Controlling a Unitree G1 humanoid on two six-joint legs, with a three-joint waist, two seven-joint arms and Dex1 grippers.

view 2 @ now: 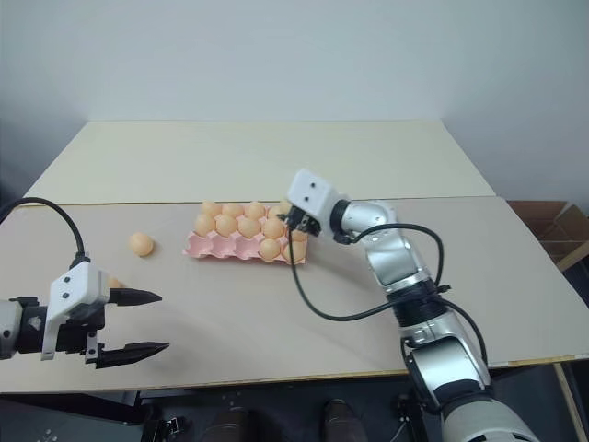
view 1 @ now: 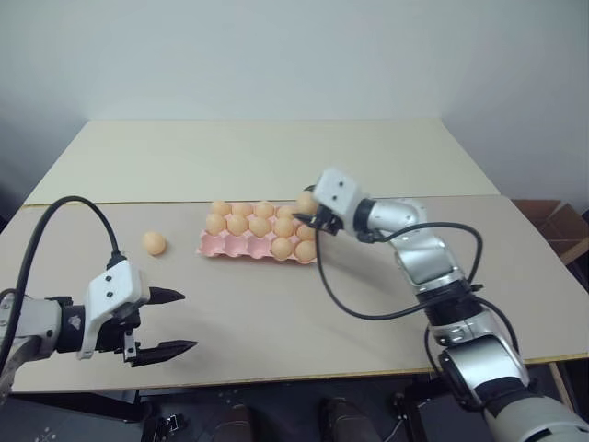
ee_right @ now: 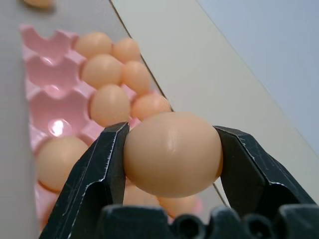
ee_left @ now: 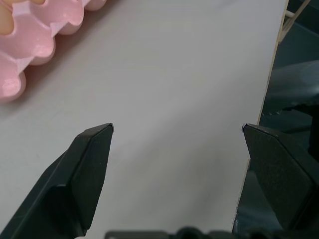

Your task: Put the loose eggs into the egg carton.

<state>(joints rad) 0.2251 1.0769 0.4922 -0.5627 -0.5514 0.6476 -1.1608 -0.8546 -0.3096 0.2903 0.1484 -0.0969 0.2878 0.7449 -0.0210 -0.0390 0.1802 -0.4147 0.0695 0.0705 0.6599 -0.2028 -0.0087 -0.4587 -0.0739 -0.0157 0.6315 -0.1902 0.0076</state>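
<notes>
In the pink carton [view 1: 221,245] (scalloped), tan eggs [view 1: 237,224].

A pale beige bench [view 1: 276,157] stood against a plain, evenly lit white wall [view 1: 276,55]. A seam crossed the benchtop. Cardboard boxes [view 1: 557,226] sat on the floor.

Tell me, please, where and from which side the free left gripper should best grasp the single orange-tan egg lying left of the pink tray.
Grip the loose orange-tan egg across its narrow middle, coming from above: it lies alone on the bare table, clear of the pink moulded egg tray, so the open left gripper can likely straddle it.
</notes>
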